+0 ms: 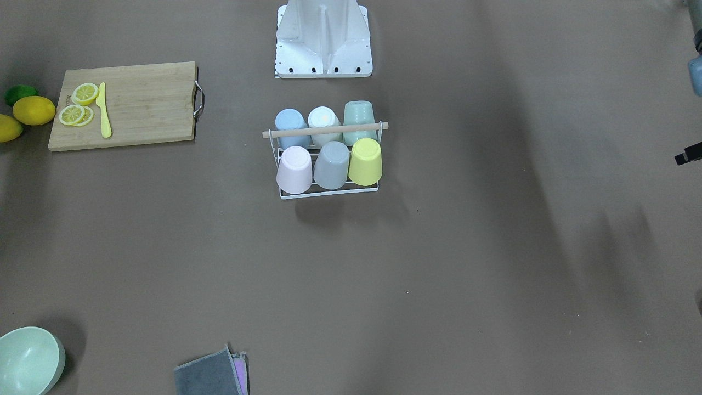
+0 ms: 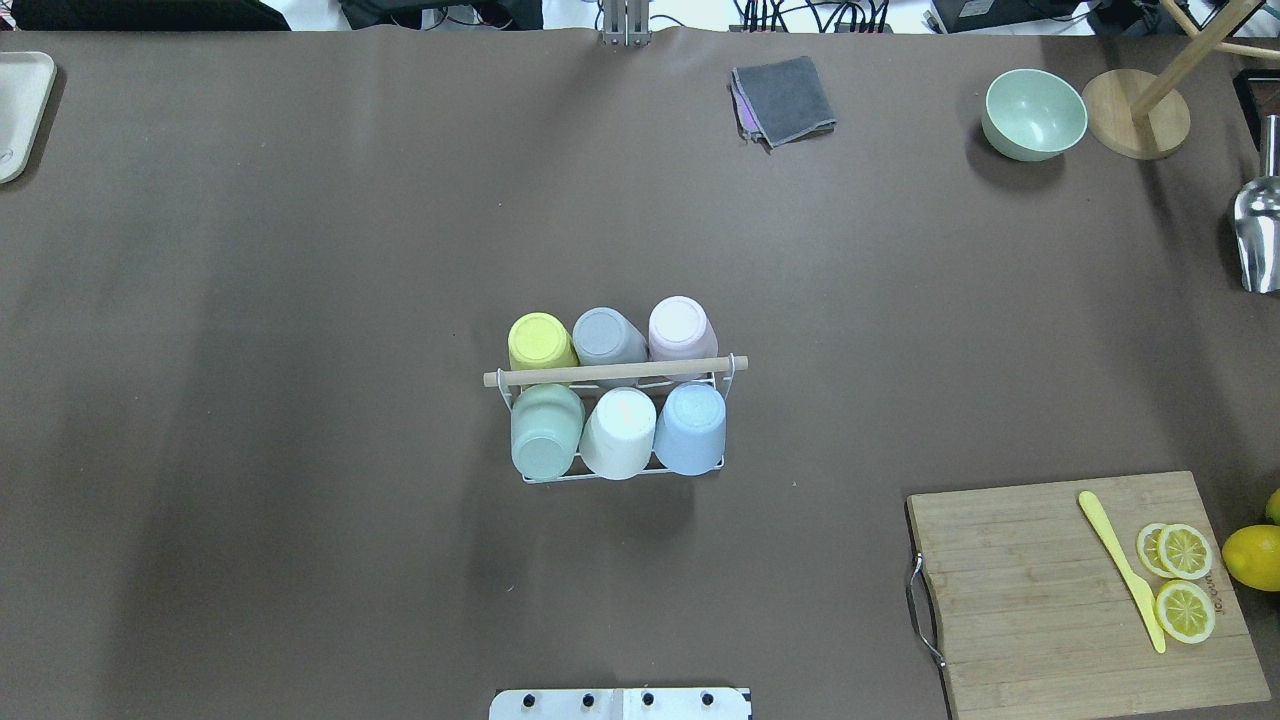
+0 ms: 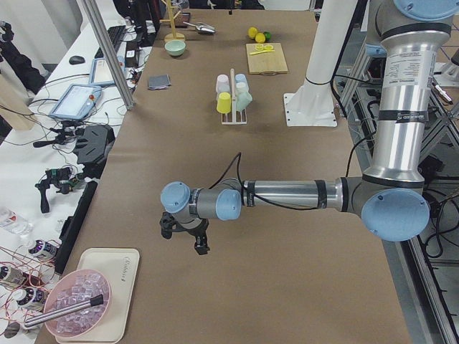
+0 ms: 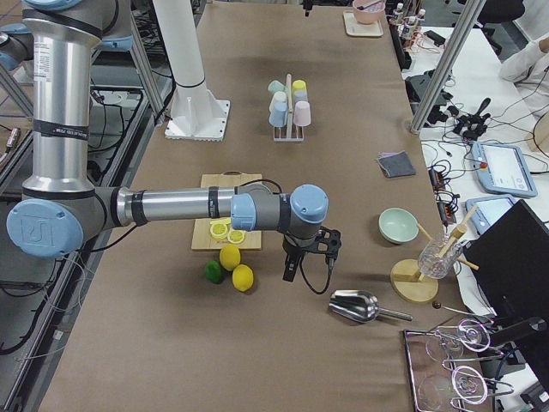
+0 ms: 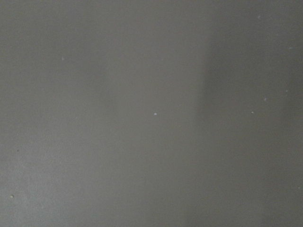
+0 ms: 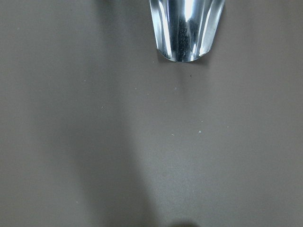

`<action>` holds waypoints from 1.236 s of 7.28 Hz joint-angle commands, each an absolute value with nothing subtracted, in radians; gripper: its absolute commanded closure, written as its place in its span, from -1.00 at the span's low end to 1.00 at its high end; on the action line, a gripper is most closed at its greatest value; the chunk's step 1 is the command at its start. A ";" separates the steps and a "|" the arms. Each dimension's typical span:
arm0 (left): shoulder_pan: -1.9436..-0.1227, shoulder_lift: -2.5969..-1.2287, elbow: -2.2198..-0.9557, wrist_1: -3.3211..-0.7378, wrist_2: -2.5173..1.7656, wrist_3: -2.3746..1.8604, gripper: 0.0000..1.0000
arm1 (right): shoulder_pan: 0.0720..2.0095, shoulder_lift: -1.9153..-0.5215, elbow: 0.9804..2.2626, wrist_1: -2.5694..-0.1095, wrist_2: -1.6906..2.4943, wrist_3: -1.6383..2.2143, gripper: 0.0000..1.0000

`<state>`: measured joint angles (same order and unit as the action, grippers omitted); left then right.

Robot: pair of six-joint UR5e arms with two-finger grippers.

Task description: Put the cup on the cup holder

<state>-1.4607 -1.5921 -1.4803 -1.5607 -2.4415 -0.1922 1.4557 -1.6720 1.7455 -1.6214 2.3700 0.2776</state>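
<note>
The cup holder (image 2: 615, 372), a white wire rack with a wooden rod handle, stands mid-table and also shows in the front view (image 1: 328, 130). Six cups sit upside down on it: pink (image 1: 294, 169), grey (image 1: 332, 164), yellow (image 1: 366, 161), blue (image 1: 290, 125), white (image 1: 323, 122) and green (image 1: 359, 118). My left gripper (image 3: 184, 241) hangs low over bare table far to the robot's left of the rack. My right gripper (image 4: 309, 257) hangs far to its right, near the lemons. Both hold nothing that I can see, and they are wide open.
A cutting board (image 2: 1020, 600) holds lemon slices (image 2: 1184, 582) and a yellow knife (image 2: 1120, 568). A green bowl (image 2: 1035, 112), grey cloth (image 2: 785, 98), wooden stand (image 2: 1135, 125) and metal scoop (image 6: 187, 28) lie at the far right. A tray (image 3: 125, 283) lies at the left end.
</note>
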 commanded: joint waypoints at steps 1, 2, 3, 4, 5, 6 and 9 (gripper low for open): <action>-1.564 -1.592 -1.538 -1.437 -2.467 -0.184 -0.96 | 1.456 -1.672 1.746 -1.621 2.370 0.276 -0.98; -1.563 -1.595 -1.599 -1.328 -2.465 -0.178 -0.96 | 1.456 -1.672 1.746 -1.621 2.372 0.278 -0.98; -1.560 -1.624 -1.645 -1.242 -2.465 -0.176 -0.96 | 1.456 -1.672 1.744 -1.621 2.372 0.278 -0.98; -1.559 -1.669 -1.660 -1.174 -2.456 -0.178 -0.96 | 1.456 -1.672 1.746 -1.621 2.372 0.278 -0.98; -1.555 -1.683 -1.675 -1.152 -2.456 -0.178 -0.96 | 1.456 -1.672 1.744 -1.621 2.372 0.278 -0.98; -1.555 -1.665 -1.675 -1.155 -2.456 -0.176 -0.96 | 1.456 -1.672 1.744 -1.621 2.372 0.278 -0.98; -1.554 -1.606 -1.669 -1.161 -2.456 -0.176 -0.96 | 1.456 -1.672 1.743 -1.621 2.372 0.278 -0.98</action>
<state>-1.5550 -1.6268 -1.6738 -1.1607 -2.4559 -0.1758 1.4557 -1.6721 1.7435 -1.6225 2.3715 0.2777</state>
